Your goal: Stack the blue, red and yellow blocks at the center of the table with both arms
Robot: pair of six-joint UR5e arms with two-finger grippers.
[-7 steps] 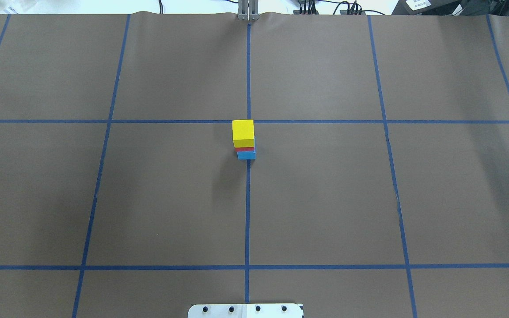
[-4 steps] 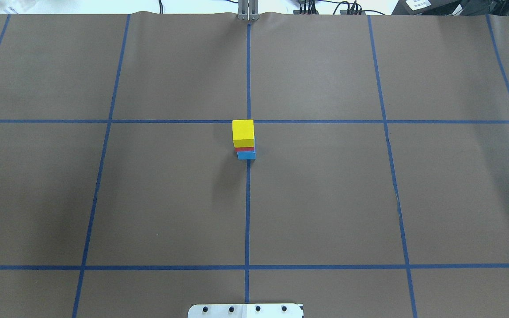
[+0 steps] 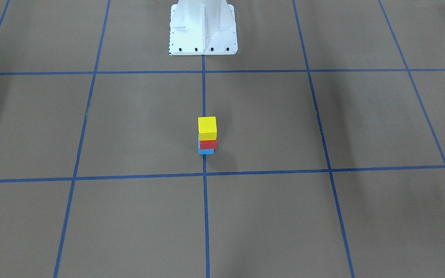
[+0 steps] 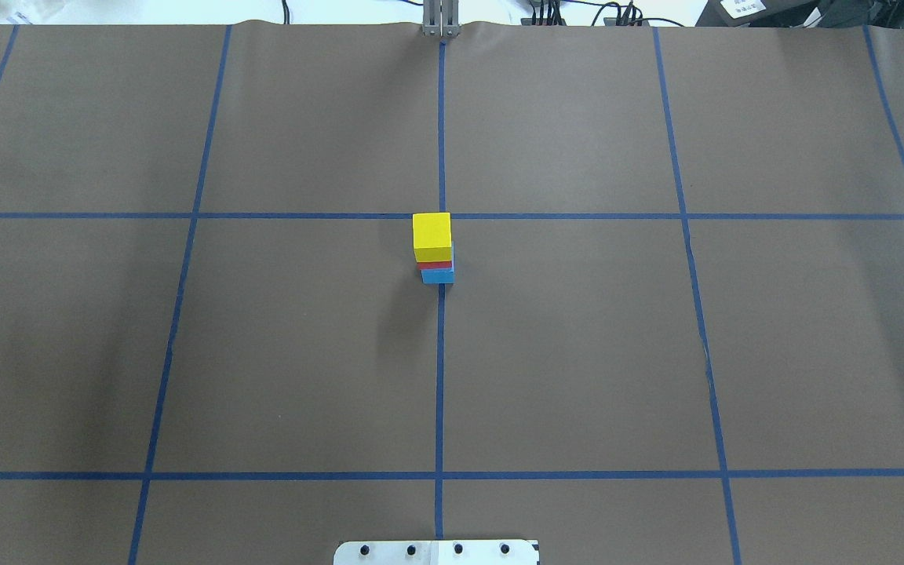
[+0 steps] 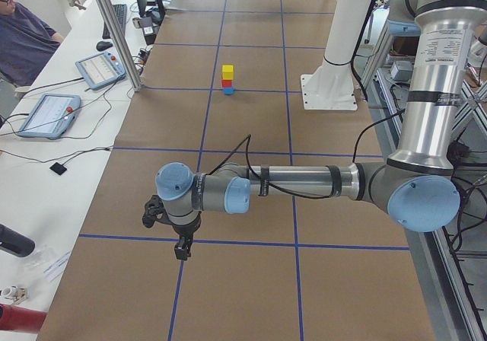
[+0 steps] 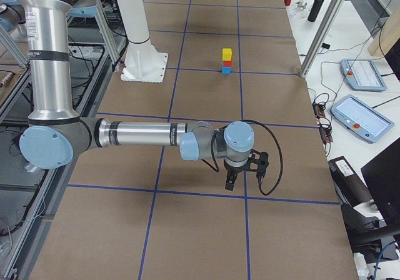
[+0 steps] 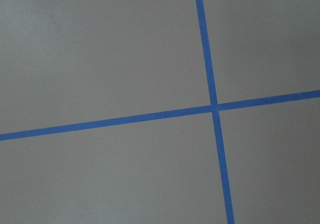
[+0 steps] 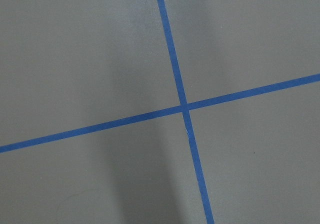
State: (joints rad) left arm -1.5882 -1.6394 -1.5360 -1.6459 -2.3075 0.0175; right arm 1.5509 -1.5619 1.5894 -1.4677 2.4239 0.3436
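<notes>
A yellow block (image 4: 431, 235) sits on a red block (image 4: 435, 265), which sits on a blue block (image 4: 438, 276), as a stack at the table's center. The stack also shows in the front view, with yellow block (image 3: 207, 127), red block (image 3: 208, 144) and blue block (image 3: 206, 151). My left gripper (image 5: 181, 246) hangs over a tape crossing far from the stack, seen only in the exterior left view; it is open. My right gripper (image 6: 231, 181) hangs likewise at the opposite end; it is open. Both wrist views show only brown paper and blue tape.
The white robot pedestal (image 3: 203, 27) stands behind the stack. Blue tape lines (image 4: 440, 353) grid the brown table cover. An operator (image 5: 23, 40) sits at a side bench with teach pendants (image 5: 49, 115).
</notes>
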